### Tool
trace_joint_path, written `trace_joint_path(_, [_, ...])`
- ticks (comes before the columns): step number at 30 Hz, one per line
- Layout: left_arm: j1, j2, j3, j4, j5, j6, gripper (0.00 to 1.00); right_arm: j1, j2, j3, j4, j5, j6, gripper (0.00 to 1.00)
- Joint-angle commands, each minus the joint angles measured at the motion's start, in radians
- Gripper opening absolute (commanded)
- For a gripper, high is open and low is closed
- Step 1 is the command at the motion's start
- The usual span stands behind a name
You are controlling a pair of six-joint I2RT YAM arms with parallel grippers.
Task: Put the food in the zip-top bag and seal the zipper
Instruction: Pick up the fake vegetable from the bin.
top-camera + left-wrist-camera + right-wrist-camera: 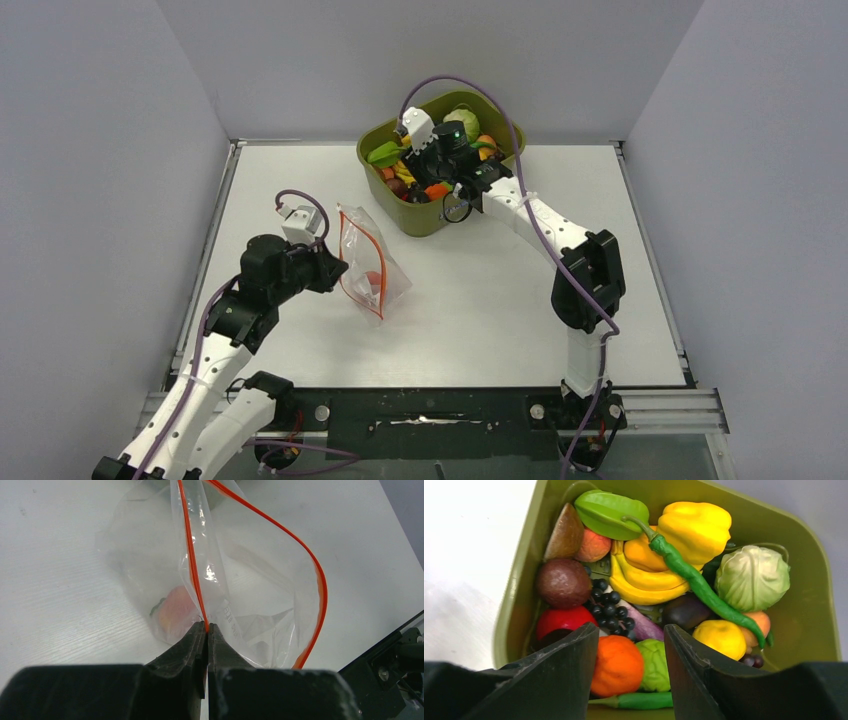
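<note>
1. Two arms, split jobs: left gripper (206, 626) holds, right gripper (631, 630) picks.
2. Left claw is pinched together on the bag (250, 595) at its mouth edge, right on the zipper (192, 555). Gripping one lip props the mouth into a wide loop, so food can probably go in without a second hold.
3. Bag stands on the table (480, 290), left of the tub (430, 222), near it but apart. Zipper is unsealed.
4. One pink-red fruit (175, 611) lies at the bag bottom.
5. Rest of the food is piled in the tub: yellow pepper (696, 527), cabbage (751, 577), green pod (694, 577), orange piece (616, 665) and more.
6. Right claw is apart with nothing clamped. It hangs over the tub's near end, orange piece showing in the gap. My guess is it's lining up a pick on that.
7. Risk: the pile is tight, so the fingers may shove the green piece touching the orange one.
8. Progress: early. Most food is not yet moved and the seal is not yet done.
</note>
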Motion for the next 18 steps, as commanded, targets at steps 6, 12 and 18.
trace_joint_path(6, [0.000, -0.034, 0.005, 0.065, 0.021, 0.012, 0.00, -0.045, 0.127, 0.166, 0.007, -0.130, -0.232, 0.50])
trace_joint_path(12, [0.000, -0.033, 0.005, 0.067, 0.032, 0.011, 0.00, -0.076, 0.190, 0.202, 0.083, -0.172, -0.274, 0.47])
trace_joint_path(18, [0.000, -0.038, 0.005, 0.067, 0.036, 0.010, 0.00, -0.087, 0.276, 0.261, 0.139, -0.161, -0.314, 0.44])
